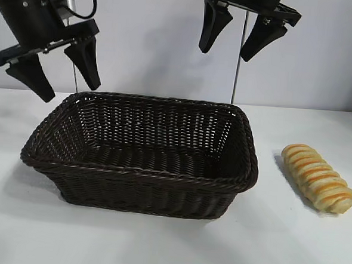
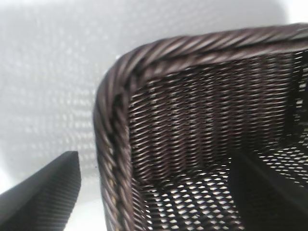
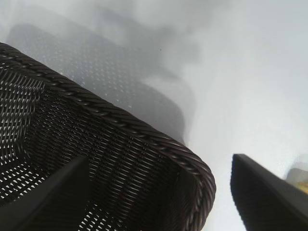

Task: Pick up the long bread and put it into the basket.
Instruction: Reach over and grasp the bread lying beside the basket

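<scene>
Near the right edge of the table (image 1: 157,250) the long bread (image 1: 318,177) lies flat and slantwise, well apart from the basket (image 1: 140,175), which sits empty at the table's middle, so the job looks not yet begun. The right gripper (image 1: 241,35) hangs above the basket's far right corner, fingers spread wide and holding nothing, the nearer arm for reaching the loaf. The left gripper (image 1: 55,66) hovers over the basket's far left corner, also spread wide and empty, high enough to leave the basket's mouth free
</scene>
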